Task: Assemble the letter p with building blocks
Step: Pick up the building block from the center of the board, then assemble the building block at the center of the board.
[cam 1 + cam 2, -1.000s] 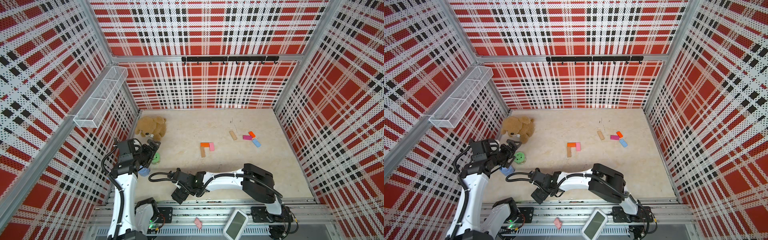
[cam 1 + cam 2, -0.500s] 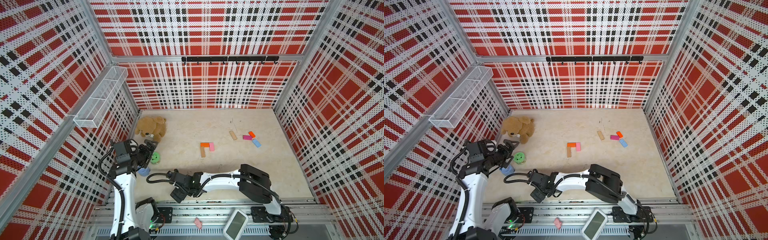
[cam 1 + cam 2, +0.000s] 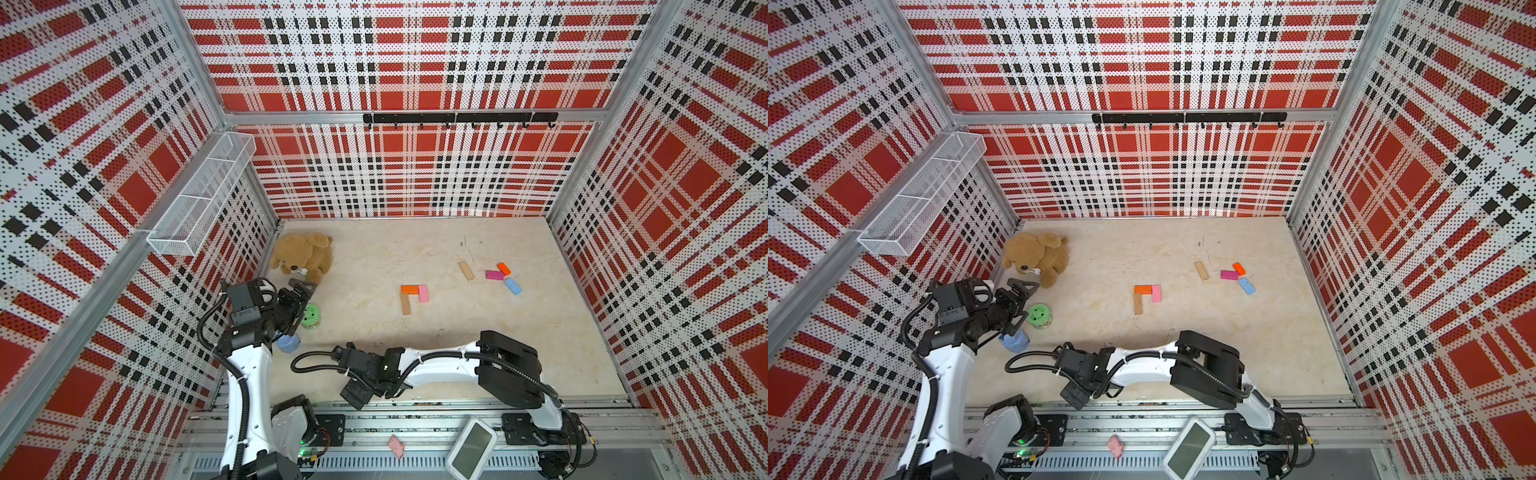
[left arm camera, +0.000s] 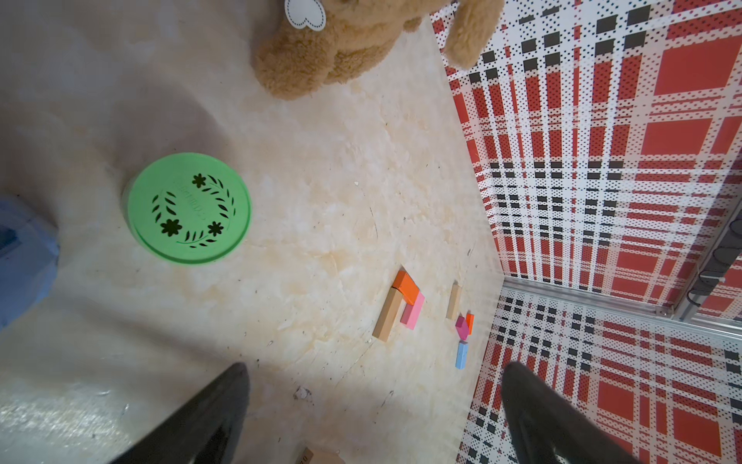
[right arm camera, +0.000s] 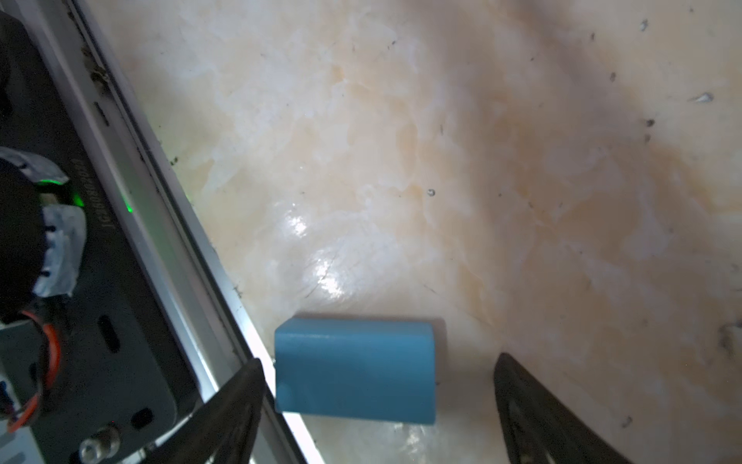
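Right wrist view shows a mid-blue rectangular block point(image 5: 355, 369) lying flat on the pale marbled tabletop point(image 5: 441, 160), just beside the metal front rail point(image 5: 168, 225). Its long axis runs across the gap between the fingers of the right gripper point(image 5: 377, 422). It sits close to one finger and clear of the other, so the jaws stand apart and grasp nothing. Both top views hide this block under that gripper, at the table's front edge.

Mid-table in both top views lies the part-built letter. A plain tan wooden block point(image 3: 405, 304) points front to back, with a flat orange block point(image 3: 409, 289) crosswise at its far end. A light pink block point(image 3: 423, 293) touches the orange one's right end and lies parallel to the tan one. Farther right, well apart, lie four more:
- a second tan block point(image 3: 466, 270), tilted but mostly front to back
- a magenta block point(image 3: 494, 274), crosswise
- a small orange block point(image 3: 504, 269) at the magenta one's far right corner
- a light blue block point(image 3: 513, 286), diagonal, just in front

Left wrist view looks across the table at both groups, past the left gripper point(image 4: 373, 401), whose fingers are spread wide and hold nothing. It alone shows the flower cut-outs in the lid of the green cylinder toy point(image 4: 188, 209); the lid hides any contents. A white wire basket point(image 3: 199, 199) hangs on the left wall.
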Robot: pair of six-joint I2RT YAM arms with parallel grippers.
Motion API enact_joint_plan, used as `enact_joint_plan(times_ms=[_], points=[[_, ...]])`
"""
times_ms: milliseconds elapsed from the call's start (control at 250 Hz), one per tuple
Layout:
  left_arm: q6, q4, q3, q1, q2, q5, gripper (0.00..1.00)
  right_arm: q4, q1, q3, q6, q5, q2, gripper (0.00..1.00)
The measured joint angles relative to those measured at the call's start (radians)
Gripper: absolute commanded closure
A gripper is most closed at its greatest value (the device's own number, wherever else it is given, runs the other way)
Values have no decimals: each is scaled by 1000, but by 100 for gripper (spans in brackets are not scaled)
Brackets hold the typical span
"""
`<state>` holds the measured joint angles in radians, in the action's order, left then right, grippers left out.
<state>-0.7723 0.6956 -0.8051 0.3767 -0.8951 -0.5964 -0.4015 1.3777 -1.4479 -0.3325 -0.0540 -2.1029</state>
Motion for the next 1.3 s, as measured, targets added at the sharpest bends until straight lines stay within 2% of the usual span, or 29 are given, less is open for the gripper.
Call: enact_joint_plan(times_ms=[256,684,792,1116,1300], points=[[0,0,0,2,-3,-3,1,-21,4,-16,4,-45,-13,19],[0,0,3,2,41,-32,0,-21,-13,-20,5,-127,-23,46],[1,-1,3,-14,75,-44,1,-11,-42,21,5,-130,5,49],[7,0,3,-169,154,-25,1,-3,-158,159,9,-162,211,51],[8,-5,3,-313,268,24,1,17,-256,227,-2,-191,367,52]])
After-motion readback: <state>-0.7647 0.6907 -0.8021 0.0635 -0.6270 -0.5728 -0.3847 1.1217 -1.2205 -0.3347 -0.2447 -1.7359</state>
